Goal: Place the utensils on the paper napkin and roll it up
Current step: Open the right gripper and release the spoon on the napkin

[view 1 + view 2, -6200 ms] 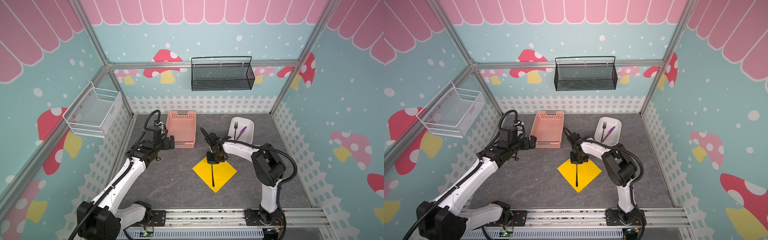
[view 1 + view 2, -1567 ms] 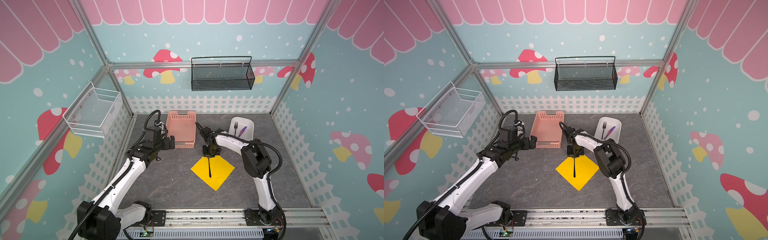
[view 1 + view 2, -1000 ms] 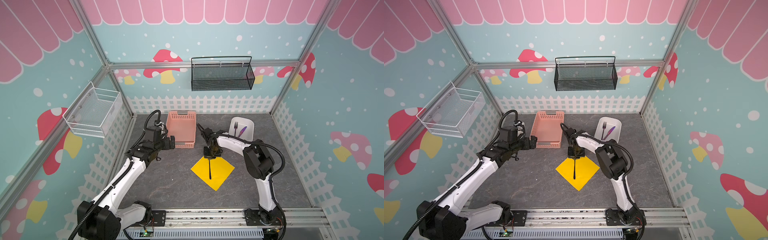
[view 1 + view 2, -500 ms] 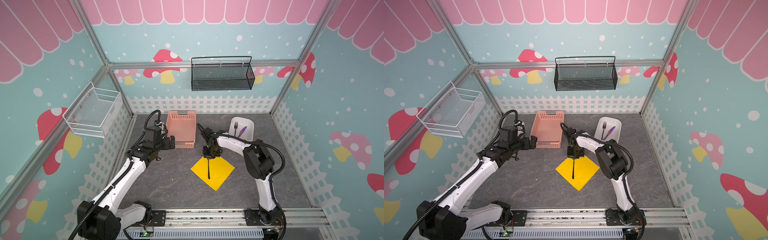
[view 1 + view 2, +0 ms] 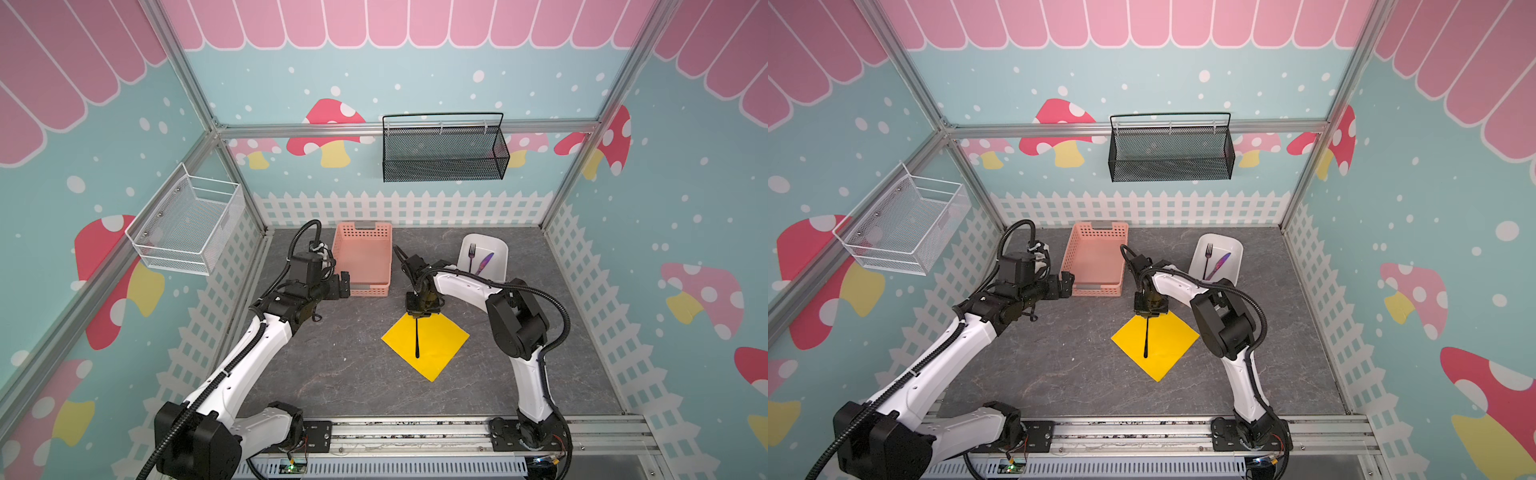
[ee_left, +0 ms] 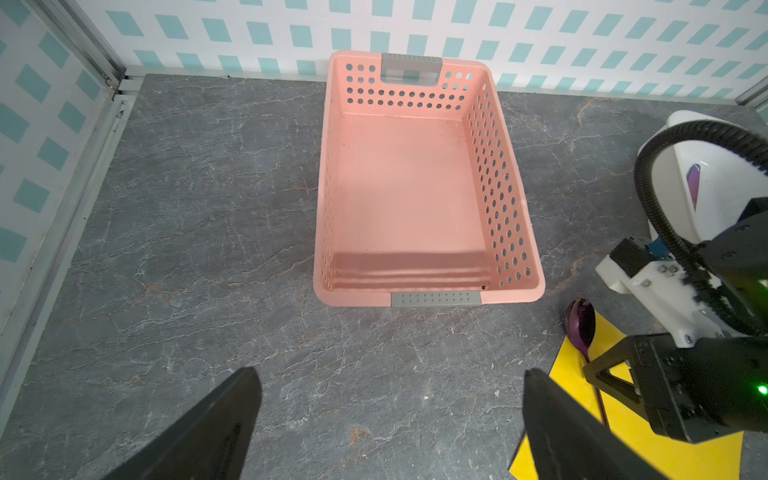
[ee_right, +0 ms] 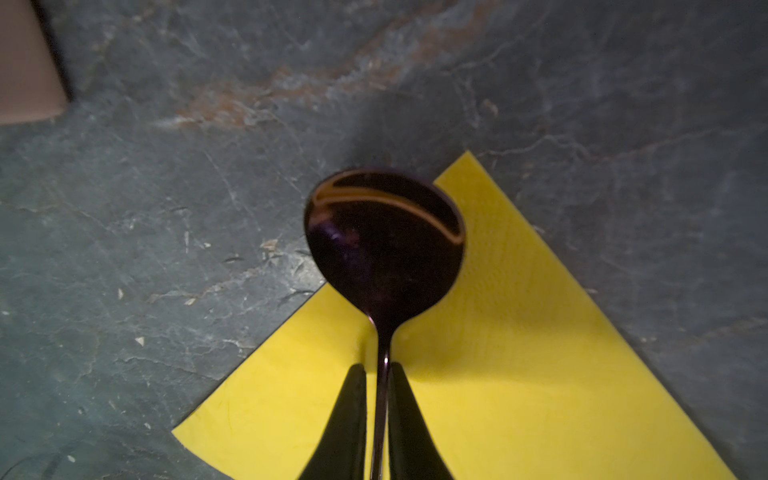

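The right gripper's (image 7: 378,368) 2 fingers stand narrowly apart beside the spoon (image 7: 382,241) handle, at the napkin's (image 7: 519,374) far corner. The left gripper (image 6: 390,374) gapes wide by the basket (image 6: 494,187).

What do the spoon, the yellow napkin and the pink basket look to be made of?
Spoon: probably metal with a dark purple mirror polish; its bowl reflects a bright streak. Napkin: thin matte paper, with a fine embossed grain. Basket: likely moulded plastic, smooth pink, walls punched with round holes, grey handle inserts.
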{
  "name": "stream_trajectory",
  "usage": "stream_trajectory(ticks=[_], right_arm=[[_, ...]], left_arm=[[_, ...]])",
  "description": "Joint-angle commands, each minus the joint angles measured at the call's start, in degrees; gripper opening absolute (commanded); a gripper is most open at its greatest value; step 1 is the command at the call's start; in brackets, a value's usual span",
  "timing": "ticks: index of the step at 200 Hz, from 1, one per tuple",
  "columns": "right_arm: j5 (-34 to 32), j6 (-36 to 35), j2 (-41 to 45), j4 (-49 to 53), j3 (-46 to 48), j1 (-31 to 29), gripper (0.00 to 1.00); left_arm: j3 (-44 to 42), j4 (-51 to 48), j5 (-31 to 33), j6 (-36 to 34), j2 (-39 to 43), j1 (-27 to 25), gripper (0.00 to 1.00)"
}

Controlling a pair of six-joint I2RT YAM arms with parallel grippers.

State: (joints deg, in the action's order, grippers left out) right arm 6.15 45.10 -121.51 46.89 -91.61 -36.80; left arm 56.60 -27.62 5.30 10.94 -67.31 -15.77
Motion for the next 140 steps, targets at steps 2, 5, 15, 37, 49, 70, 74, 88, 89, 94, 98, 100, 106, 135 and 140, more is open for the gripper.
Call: stream_trajectory(ticks=[2, 5, 15, 37, 49, 70, 74, 88, 89, 94, 98, 100, 106, 135, 140], right_arm=[[-0.27, 0.45, 0.92, 0.74, 0.31, 0.06, 0.15], [-0.26, 0.38, 1.11, 0.75, 0.22, 0.06, 0.15], [-0.46, 0.17, 1.55, 0.75, -0.09, 0.05, 0.16], [-0.73, -0.36, 2.82, 1.38, -0.89, 0.09, 0.18], [-0.92, -0.86, 3.57, 1.83, -1.35, 0.28, 0.18], [-1.23, -1.83, 5.16, 2.22, -1.77, 1.01, 0.19], [-1.23, -2.08, 5.46, 2.32, -1.81, 1.27, 0.19], [-1.65, -3.1, 6.53, 2.65, -2.15, 2.17, 0.19], [-1.66, -3.18, 6.58, 2.71, -2.2, 2.21, 0.19], [-1.8, -3.63, 7.0, 2.84, -2.4, 2.71, 0.19], [-1.9, -4.04, 7.22, 3.04, -2.49, 3.05, 0.19], [-1.93, -4.25, 7.38, 3.07, -2.62, 3.22, 0.19], [-2.21, -4.78, 7.81, 3.25, -2.68, 3.79, 0.19], [-2.9, -8.28, 9.71, 3.95, -3.01, 6.9, 0.2], [-2.98, -8.89, 9.94, 4.08, -3.04, 7.56, 0.2]], left_arm=[[-0.13, -0.16, -0.29, -0.02, -0.19, 0.26, 1.0], [-0.09, -0.16, -0.21, -0.03, -0.19, 0.28, 1.0], [-0.15, -0.16, -0.24, -0.04, -0.19, 0.3, 1.0], [-0.08, -0.16, -0.21, -0.04, -0.36, 0.3, 1.0], [-0.08, -0.16, 0.06, -0.11, -0.54, 0.28, 1.0], [-0.09, -0.15, 0.38, -0.13, -0.8, 0.3, 1.0], [-0.1, -0.11, 0.41, -0.21, -0.81, 0.27, 1.0], [-0.17, -0.16, 0.87, -0.37, -0.98, 0.26, 1.0], [-0.17, -0.16, 0.9, -0.38, -0.98, 0.28, 1.0], [-0.11, -0.16, 1.02, -0.46, -1.07, 0.27, 1.0], [-0.11, -0.16, 1.05, -0.52, -1.11, 0.3, 1.0], [-0.09, -0.14, 1.1, -0.56, -1.15, 0.23, 1.0], [-0.17, -0.04, 1.07, -0.65, -1.16, 0.29, 1.0], [-0.44, 0.53, 2.38, -1.33, -1.25, 0.29, 1.0], [-0.45, 0.62, 2.71, -1.44, -1.28, 0.3, 1.0]])
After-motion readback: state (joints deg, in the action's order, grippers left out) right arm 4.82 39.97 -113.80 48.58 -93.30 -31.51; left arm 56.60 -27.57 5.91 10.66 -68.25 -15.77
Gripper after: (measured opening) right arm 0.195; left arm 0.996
